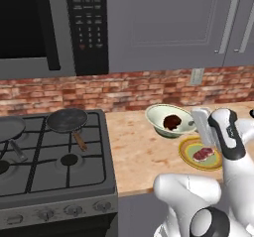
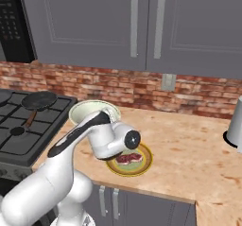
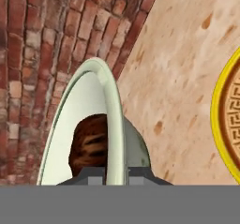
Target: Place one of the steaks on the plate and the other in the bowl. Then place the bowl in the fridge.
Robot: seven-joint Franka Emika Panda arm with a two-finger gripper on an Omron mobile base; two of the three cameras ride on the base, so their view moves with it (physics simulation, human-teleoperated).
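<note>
Left base view, cream bowl [image 1: 161, 119] holding the dark steak [image 1: 172, 121] on the counter [image 1: 136, 151], yellow plate [image 1: 187, 154] with red steak [image 1: 203, 154] beside it, right base view, plate [image 2: 144, 166] behind the arm, hand view, gripper [image 3: 115, 170] pinched narrow on the bowl's rim.

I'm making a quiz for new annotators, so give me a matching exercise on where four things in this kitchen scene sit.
Things:
1. dark steak
2. red steak
3. frying pan
4. gripper

Places:
A. on the yellow plate
B. on the stove
C. closed on the bowl's rim
D. inside the bowl

Pairs: 1-D, 2-A, 3-B, 4-C
</note>
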